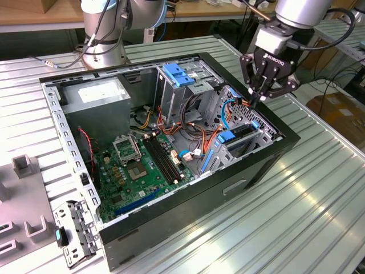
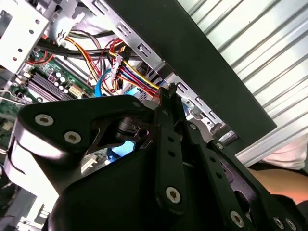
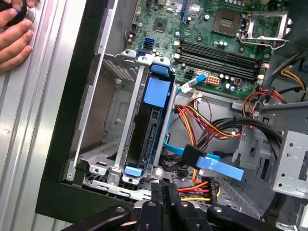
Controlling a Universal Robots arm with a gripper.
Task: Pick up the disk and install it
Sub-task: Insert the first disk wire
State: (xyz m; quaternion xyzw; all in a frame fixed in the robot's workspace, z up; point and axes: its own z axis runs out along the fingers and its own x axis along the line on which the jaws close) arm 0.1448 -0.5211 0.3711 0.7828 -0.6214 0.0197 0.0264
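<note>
The gripper point(image 1: 258, 98) hangs with fingers closed on a power cable over the open computer case point(image 1: 137, 240), just inside its rim at the exterior view's right. Below it the disk point(image 3: 153, 120) stands edgewise in the drive cage point(image 3: 103, 159), filling one slot; the neighbouring slot toward the case wall lies free. Bundled cables point(image 3: 211, 126) and a blue data connector point(image 3: 217, 166) crowd the other side.

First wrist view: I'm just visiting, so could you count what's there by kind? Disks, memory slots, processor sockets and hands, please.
Disk: 1
Memory slots: 4
Processor socket: 1
Person's hands: 2
Total: 8
</note>
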